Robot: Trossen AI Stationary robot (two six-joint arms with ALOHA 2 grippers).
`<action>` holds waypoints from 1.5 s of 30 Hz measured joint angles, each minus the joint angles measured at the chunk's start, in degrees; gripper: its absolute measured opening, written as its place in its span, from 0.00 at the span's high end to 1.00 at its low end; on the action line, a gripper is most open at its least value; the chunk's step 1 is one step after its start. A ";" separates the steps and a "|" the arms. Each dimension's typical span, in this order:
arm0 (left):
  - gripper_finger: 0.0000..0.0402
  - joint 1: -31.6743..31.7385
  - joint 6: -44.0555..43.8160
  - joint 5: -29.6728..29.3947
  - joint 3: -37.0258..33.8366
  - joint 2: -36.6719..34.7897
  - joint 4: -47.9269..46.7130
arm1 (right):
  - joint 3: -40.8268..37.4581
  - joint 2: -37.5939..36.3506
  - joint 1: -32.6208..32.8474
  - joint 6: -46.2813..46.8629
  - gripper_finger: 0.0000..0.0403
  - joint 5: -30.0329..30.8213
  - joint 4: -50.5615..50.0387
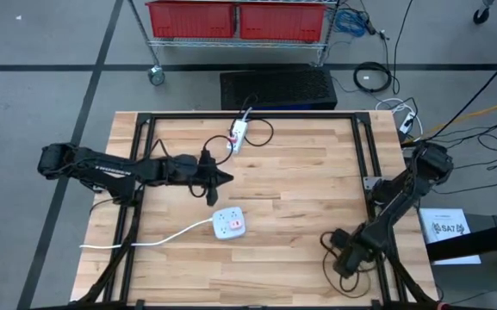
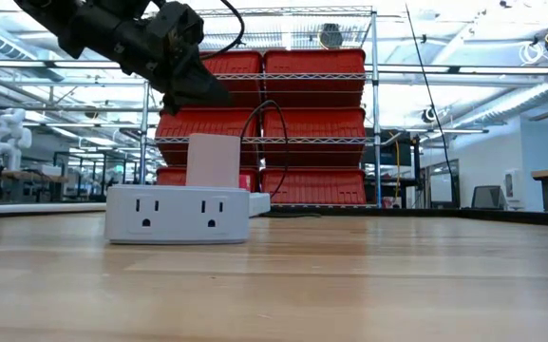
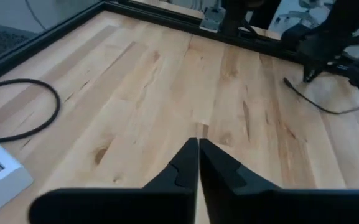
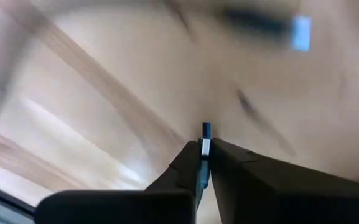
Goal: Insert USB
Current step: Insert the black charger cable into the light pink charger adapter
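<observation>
Holding: right gripper (image 4: pixel 204 149) is clamped on the USB plug (image 4: pixel 205 138), near the table's right front corner, well apart from the power strip (image 1: pixel 229 224).
Left gripper (image 1: pixel 224 178): closed, empty, just behind the strip.
Technique: keep the plug square; approach the strip's ports slowly.
Plug: small, blue-tipped, protruding between the fingers.

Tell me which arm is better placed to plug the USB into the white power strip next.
Right, probably. The right gripper is shut on a USB plug, near the table's front right. The left gripper hangs nearer the white power strip but is shut with nothing in it.
</observation>
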 joint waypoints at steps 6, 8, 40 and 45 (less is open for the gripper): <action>0.98 2.14 3.06 -0.02 0.00 0.00 -0.11 | 1.81 -5.97 -8.08 -11.99 0.99 15.39 -4.25; 0.99 2.82 4.50 0.00 0.00 0.00 -0.56 | 1.84 -7.35 -11.28 -16.25 0.99 20.26 -5.21; 1.00 3.73 5.94 0.39 -2.77 0.00 -2.21 | 3.73 -7.18 -45.97 -63.73 0.47 19.25 5.13; 1.00 3.73 5.94 0.31 -3.96 0.00 -1.98 | 0.22 -7.16 -37.48 -67.10 0.47 20.64 6.42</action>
